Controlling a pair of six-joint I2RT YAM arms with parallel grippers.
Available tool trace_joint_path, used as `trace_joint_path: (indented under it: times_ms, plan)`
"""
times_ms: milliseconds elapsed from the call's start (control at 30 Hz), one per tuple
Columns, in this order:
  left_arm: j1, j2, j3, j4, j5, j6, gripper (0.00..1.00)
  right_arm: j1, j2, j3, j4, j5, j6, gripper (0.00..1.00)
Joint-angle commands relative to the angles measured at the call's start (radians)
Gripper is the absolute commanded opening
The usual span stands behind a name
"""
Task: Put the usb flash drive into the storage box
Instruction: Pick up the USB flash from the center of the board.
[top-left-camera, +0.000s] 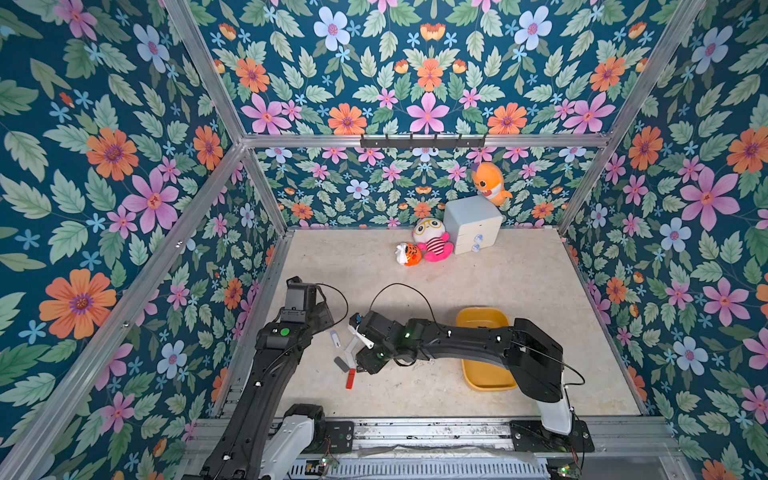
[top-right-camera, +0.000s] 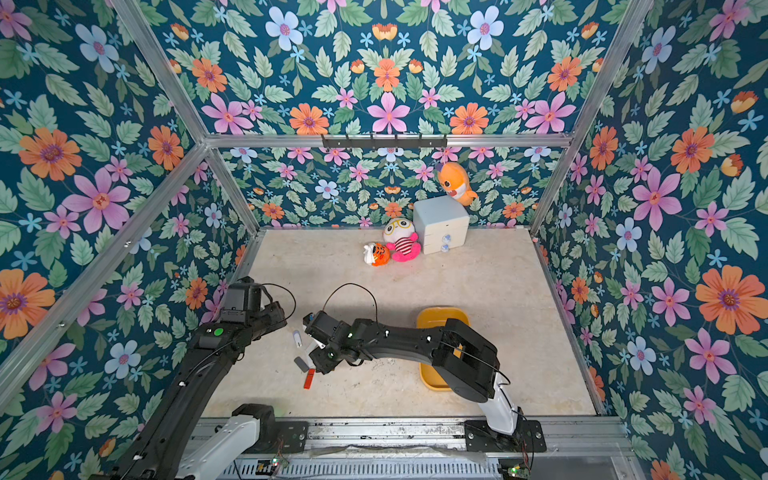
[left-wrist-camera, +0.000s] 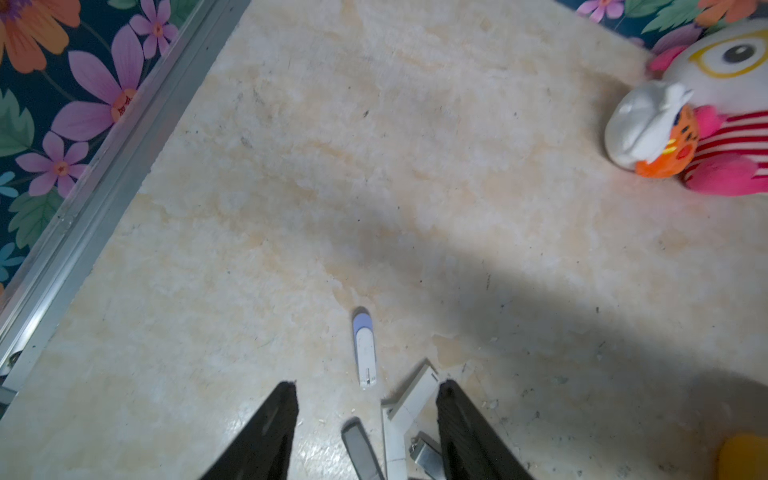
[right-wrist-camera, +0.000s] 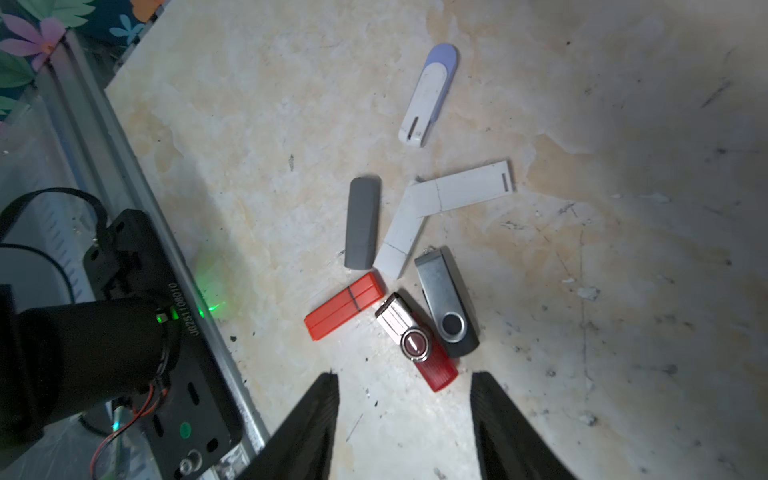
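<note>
In a top view, usb flash drives (top-left-camera: 341, 364) lie well apart from storage box (top-left-camera: 482, 318). Left wrist: left gripper (left-wrist-camera: 368, 383) jaws apart, empty. Right wrist: right gripper (right-wrist-camera: 403, 375) likewise; of 7, red swivel drive (right-wrist-camera: 415, 343) nearest. Prob. light, stiff, slick: pinch long edges.

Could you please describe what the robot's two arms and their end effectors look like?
The left arm and right arm are black boxy links on white bases, with green lights and thin black cables. The left end effector and right end effector have tapered black fingers.
</note>
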Motion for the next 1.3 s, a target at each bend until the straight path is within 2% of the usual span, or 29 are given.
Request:
trace_joint_path:
  times_ms: [0, 333, 667, 967, 1267]
  plan:
    - [0.0, -0.03, -0.01, 0.046, 0.008, 0.001, 0.6, 0.001, 0.028, 0.023, -0.019, 0.018, 0.013, 0.54]
    - [0.001, -0.063, -0.021, 0.058, 0.016, -0.001, 0.6, 0.019, 0.13, 0.106, -0.086, 0.057, -0.013, 0.52]
    - [-0.001, -0.065, -0.026, 0.064, 0.031, 0.002, 0.61, 0.02, 0.183, 0.172, -0.124, 0.091, 0.01, 0.45]
    - [-0.001, -0.064, -0.027, 0.064, 0.031, 0.002, 0.61, 0.019, 0.205, 0.183, -0.151, 0.138, 0.015, 0.44]
    - [0.0, -0.052, -0.029, 0.066, 0.032, 0.002, 0.62, 0.029, 0.222, 0.181, -0.204, 0.196, 0.007, 0.39]
